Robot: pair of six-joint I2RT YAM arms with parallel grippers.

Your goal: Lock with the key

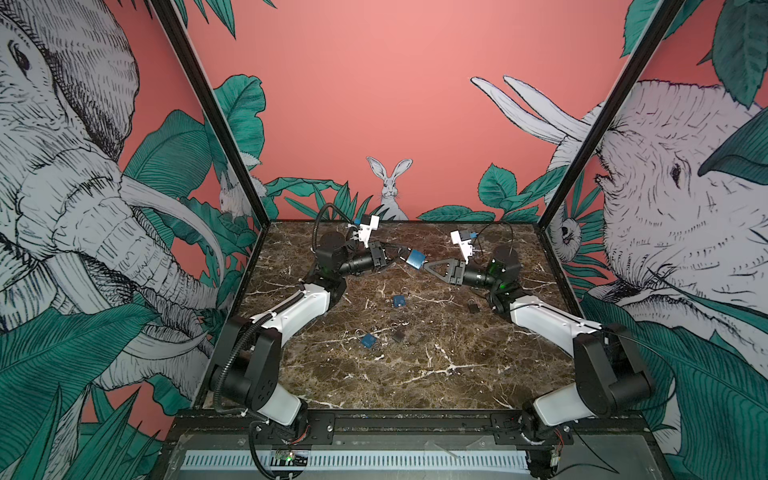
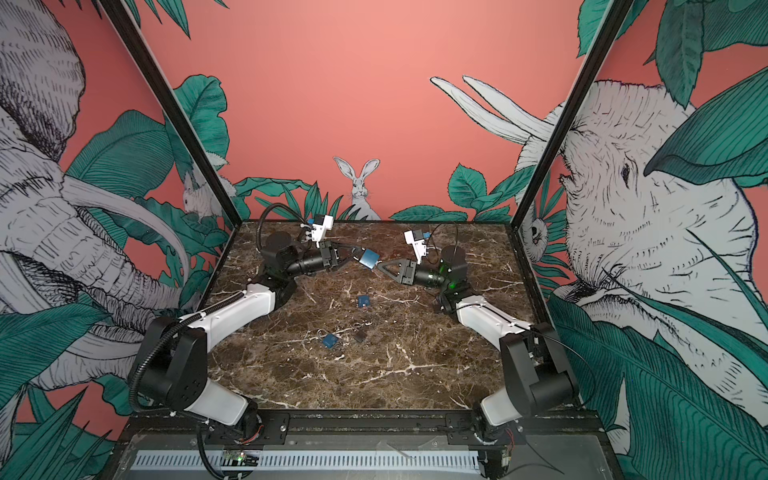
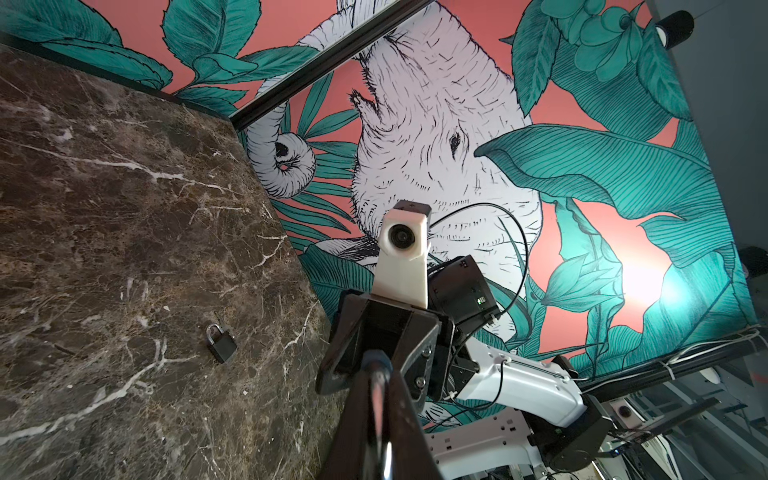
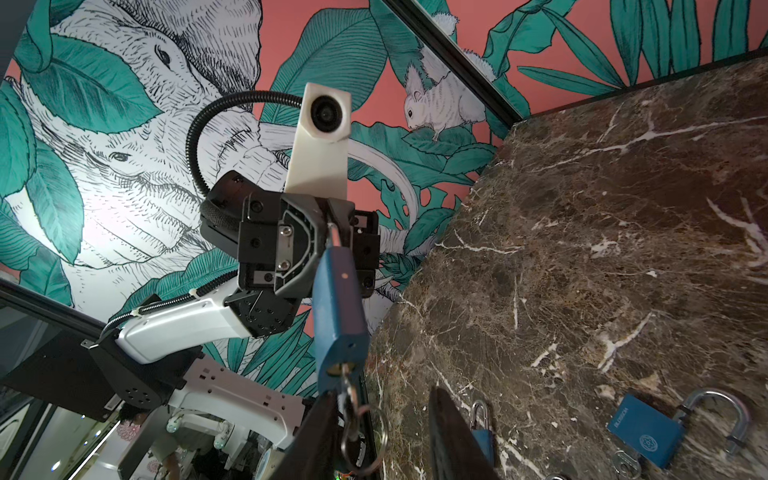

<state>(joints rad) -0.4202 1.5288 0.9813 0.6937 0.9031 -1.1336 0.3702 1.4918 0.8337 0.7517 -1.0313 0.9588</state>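
Observation:
A blue padlock [image 1: 415,258] [image 2: 369,257] hangs in the air above the back of the marble table [image 1: 415,374]. My left gripper [image 1: 397,252] [image 2: 353,252] [image 3: 376,374] is shut on its silver shackle [image 3: 380,399]. In the right wrist view the padlock body [image 4: 338,307] points its underside at the camera. A key [image 4: 347,382] sits in the keyhole, with its ring [image 4: 365,436] dangling. My right gripper [image 1: 427,266] [image 2: 379,268] [image 4: 380,395] is open at the lock's underside. The key lies between its fingers [image 4: 320,432], close against one and apart from the other.
Other padlocks lie on the table: blue ones [image 1: 400,301] [image 1: 368,340], black ones [image 1: 397,336] [image 1: 473,306]. The left wrist view shows a black one [image 3: 220,343]. The right wrist view shows a blue one with its shackle open [image 4: 648,432]. Printed walls enclose three sides.

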